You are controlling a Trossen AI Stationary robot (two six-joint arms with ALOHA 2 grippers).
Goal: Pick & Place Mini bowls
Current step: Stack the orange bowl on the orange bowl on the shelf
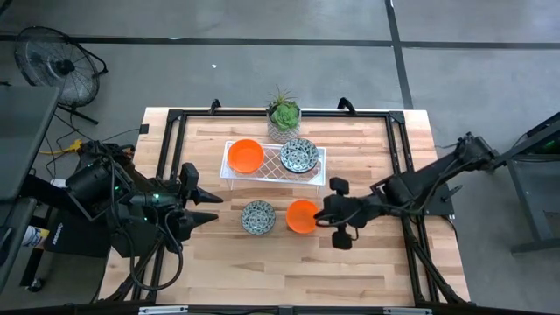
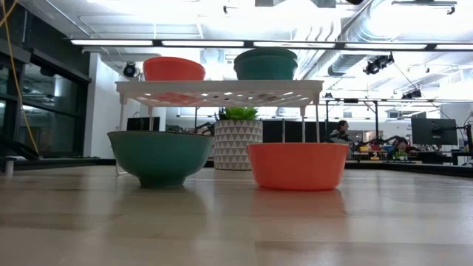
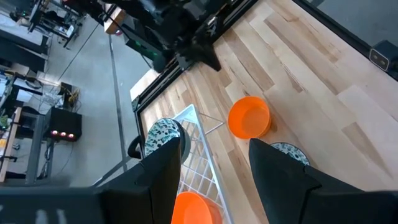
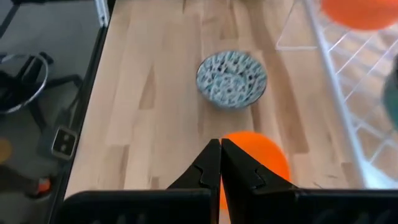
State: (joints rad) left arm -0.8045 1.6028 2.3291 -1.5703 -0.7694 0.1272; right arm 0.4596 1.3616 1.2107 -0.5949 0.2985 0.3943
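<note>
- Your work surface is a pale butcher-block table (image 1: 367, 262) with a black metal frame along its edges, standing on a grey concrete floor.
- A white wire rack (image 1: 273, 166) sits toward the far middle of the table. An orange bowl on the rack (image 1: 246, 155) and two stacked speckled bowls on the rack (image 1: 298, 155) rest on top of it, side by side.
- Behind the rack you have a small green potted plant (image 1: 283, 115) in a white patterned pot.
- Two more bowls sit on the bare wood in front of the rack: a speckled bowl on the table (image 1: 258, 217) and, just beside it, an orange bowl on the table (image 1: 303, 216).
- The left gripper (image 1: 210, 207) hangs over the table's left side, its fingers spread apart and holding nothing, well short of the speckled bowl on the table.
- The right gripper (image 1: 320, 216) is well above the orange bowl on the table; its fingers are pressed together with nothing between them.
- A black floor fan (image 1: 54, 64) stands off the far left corner.
- From table height you see an open room with ceiling strip lights, ducts, monitors, and a seated person (image 2: 339, 133) in the distance.
- Only five bowls show. From table height the speckled ones look plain teal, and neither gripper appears there.
- The right wrist view cuts off the rack's bowls at its edge.
</note>
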